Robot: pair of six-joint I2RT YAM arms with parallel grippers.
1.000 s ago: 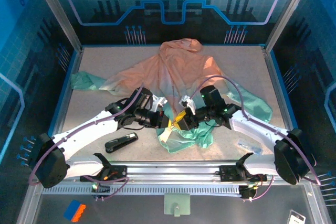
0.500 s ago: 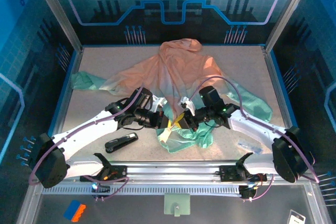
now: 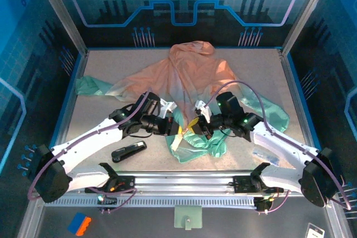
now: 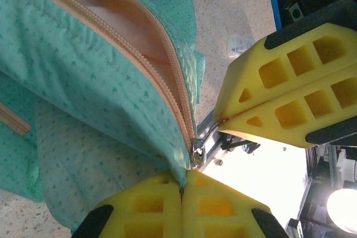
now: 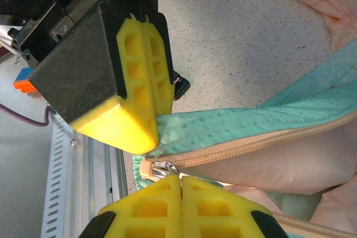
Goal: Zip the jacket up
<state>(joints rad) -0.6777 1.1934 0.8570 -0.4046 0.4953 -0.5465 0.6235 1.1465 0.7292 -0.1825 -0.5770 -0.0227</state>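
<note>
Two sets of jaws at the jacket (image 3: 189,73) hem: left gripper (image 4: 181,185) clamps fabric, right gripper (image 5: 179,178) pinches slider (image 5: 162,168), zipper (image 4: 167,87) running away toward hood (image 3: 192,48).

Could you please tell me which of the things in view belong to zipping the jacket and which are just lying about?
For the job:
- jacket
- zipper slider
- left gripper, shut on the jacket
- right gripper, shut at the slider

Lying about:
- black stapler-like tool
- blue and orange block
- small clear item
</note>
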